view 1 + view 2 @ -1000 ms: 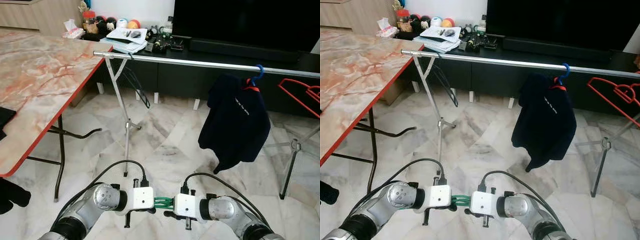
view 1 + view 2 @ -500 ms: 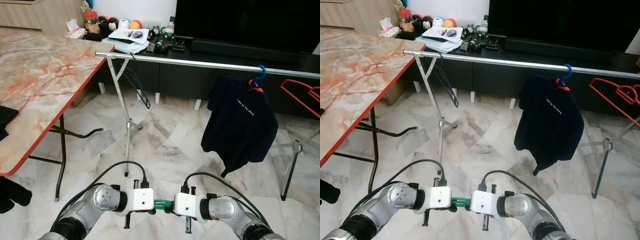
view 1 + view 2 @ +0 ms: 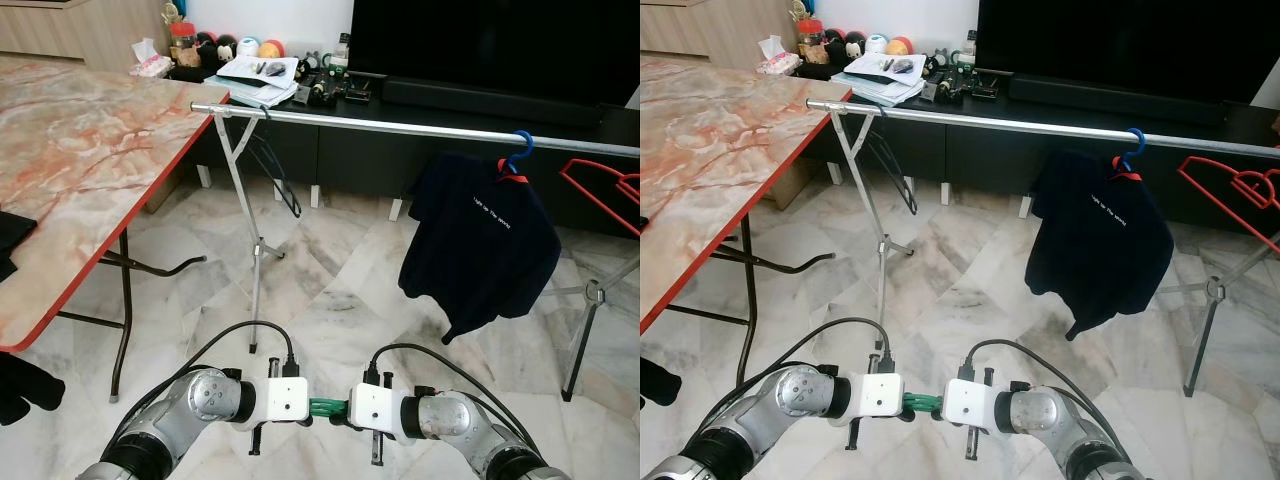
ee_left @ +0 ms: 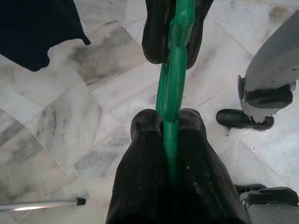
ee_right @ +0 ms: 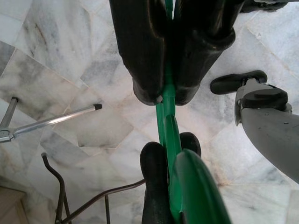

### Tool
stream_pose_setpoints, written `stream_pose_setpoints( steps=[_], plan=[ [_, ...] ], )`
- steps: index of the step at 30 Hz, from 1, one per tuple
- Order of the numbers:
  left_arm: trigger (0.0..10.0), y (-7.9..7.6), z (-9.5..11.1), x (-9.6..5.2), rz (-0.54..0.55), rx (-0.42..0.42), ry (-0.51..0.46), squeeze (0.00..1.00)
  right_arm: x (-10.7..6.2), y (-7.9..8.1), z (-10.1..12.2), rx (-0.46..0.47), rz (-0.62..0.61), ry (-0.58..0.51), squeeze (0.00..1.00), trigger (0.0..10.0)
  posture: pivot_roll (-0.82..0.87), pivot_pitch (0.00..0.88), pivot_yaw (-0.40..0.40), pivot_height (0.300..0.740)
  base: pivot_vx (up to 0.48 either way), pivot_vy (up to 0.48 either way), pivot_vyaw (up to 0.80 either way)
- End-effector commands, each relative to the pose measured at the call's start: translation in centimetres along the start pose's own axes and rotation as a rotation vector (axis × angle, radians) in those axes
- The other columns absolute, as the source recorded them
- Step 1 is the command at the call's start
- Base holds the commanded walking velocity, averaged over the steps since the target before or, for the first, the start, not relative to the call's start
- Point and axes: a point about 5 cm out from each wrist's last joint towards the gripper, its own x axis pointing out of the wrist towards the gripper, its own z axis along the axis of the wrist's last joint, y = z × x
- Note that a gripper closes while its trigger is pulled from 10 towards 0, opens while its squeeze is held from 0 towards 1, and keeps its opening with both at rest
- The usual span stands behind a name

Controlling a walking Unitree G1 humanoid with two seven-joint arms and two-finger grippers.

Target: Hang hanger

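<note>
1. Eye views: left gripper (image 3: pixel 303 418) and right gripper (image 3: pixel 337 417) meet low over the floor (image 3: pixel 330 290), both pinching a green hanger (image 3: pixel 327 407); the rail (image 3: pixel 420 128) stands beyond.
2. Left wrist: fingers (image 4: pixel 140 163) clamp the hanger.
3. Right wrist: fingers (image 5: pixel 140 56) clamp it too.

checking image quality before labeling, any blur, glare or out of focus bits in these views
Head views: sharp, evenly lit, a bright glint along the metal rail. Left wrist view: the near fingers and green hanger look soft. Right wrist view: hanger's near end blurred, floor sharp.
</note>
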Motion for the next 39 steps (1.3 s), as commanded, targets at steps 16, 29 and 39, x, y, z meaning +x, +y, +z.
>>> stream_pose_setpoints(
  steps=[16, 29, 39],
  plan=[
    [10.0, 1.1, 0.5, -0.3, 0.026, -0.002, -0.016, 0.68, -0.2, 1.6, -1.6, 0.049, 0.038, 0.059, 0.0, 0.0, 0.06, 0.117, -0.031, 0.74, 0.0, 0.0, 0.0],
    [10.0, 1.3, 0.6, -0.6, 0.027, -0.004, -0.035, 1.0, -0.2, 2.5, -2.4, 0.046, 0.067, 0.108, 0.0, 0.0, 0.06, 0.124, -0.032, 0.74, 0.0, 0.0, 0.0],
    [10.0, 1.3, 0.1, -1.8, 0.013, -0.006, -0.022, 1.0, -1.0, 4.2, -4.7, 0.117, 0.058, 0.221, 0.0, 0.0, 0.06, 0.123, -0.025, 0.74, 0.0, 0.0, 0.0]
  ],
)
